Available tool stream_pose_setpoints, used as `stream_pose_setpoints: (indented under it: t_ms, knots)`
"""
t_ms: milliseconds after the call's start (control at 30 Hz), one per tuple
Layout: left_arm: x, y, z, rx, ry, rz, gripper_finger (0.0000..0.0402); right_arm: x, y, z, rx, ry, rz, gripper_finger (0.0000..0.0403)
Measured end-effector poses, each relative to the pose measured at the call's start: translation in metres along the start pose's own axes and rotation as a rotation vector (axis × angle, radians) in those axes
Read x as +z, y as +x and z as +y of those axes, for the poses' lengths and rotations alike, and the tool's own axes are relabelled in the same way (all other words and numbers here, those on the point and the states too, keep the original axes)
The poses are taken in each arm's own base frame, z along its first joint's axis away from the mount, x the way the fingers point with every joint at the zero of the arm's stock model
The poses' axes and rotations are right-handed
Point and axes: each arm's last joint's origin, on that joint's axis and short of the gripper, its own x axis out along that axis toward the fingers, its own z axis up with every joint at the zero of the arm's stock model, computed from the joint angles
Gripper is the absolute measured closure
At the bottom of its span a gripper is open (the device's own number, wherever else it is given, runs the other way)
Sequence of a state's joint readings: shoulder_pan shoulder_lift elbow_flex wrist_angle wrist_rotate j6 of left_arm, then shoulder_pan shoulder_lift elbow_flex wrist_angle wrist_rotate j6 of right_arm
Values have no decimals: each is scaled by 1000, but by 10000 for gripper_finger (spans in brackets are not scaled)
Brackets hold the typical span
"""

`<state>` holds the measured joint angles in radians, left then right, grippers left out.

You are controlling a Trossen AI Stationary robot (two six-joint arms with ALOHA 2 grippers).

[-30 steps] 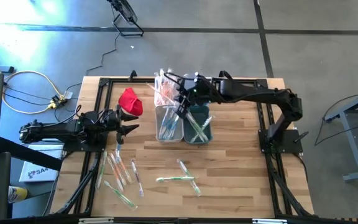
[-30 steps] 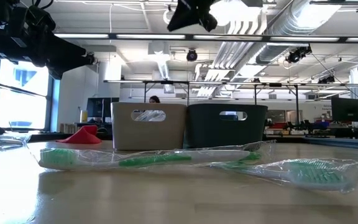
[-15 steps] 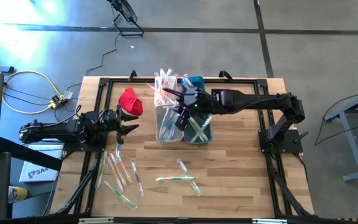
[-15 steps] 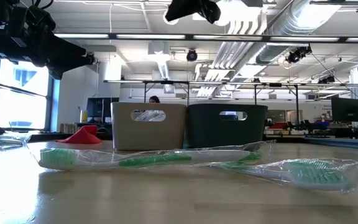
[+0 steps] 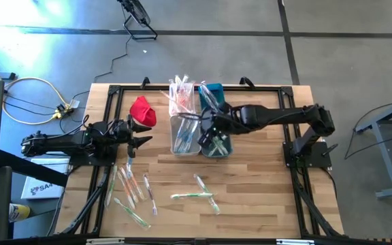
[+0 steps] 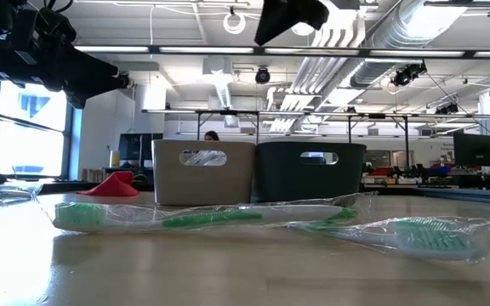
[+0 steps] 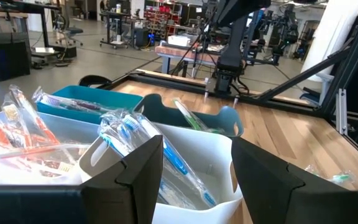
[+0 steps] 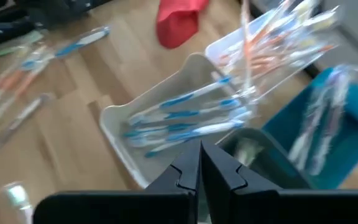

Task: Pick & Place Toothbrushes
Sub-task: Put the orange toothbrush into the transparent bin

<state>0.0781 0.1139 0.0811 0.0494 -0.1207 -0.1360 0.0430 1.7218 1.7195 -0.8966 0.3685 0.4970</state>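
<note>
Two bins (image 5: 185, 133) hold toothbrushes (image 5: 182, 136) | right gripper (image 5: 213, 133) closed, seemingly empty

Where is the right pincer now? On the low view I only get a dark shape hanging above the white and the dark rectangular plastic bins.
Observer: In the high view, the right pincer hangs over the dark green rectangular plastic bin, next to the white rectangular plastic bin.
Operator: Is it carrying anything?
Observer: No. Its own wrist view shows it shut, with nothing between the fingers.
Operator: What's inside the white bin?
Observer: Blue-handled toothbrushes in clear plastic wrappers.
</note>
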Motion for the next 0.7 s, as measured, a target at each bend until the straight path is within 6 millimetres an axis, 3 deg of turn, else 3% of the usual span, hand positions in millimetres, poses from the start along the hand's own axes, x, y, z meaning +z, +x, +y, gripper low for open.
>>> stream_pose_setpoints:
  t_ms: [200, 400, 500, 700]
  knots:
    - [0, 0, 0, 0, 0, 0, 213, -9, -23, 9, -111, -78, -75, 396]
    - [-1, 0, 0, 1, 2, 15, 213, -27, -50, 4, -92, -89, -114, 396]
    - [-4, 0, 0, 4, 2, 39, 213, -40, -54, -3, -49, -67, -167, 396]
    - [-5, 0, 1, 4, -26, 56, 213, -83, -43, -29, 117, -1, -237, 396]
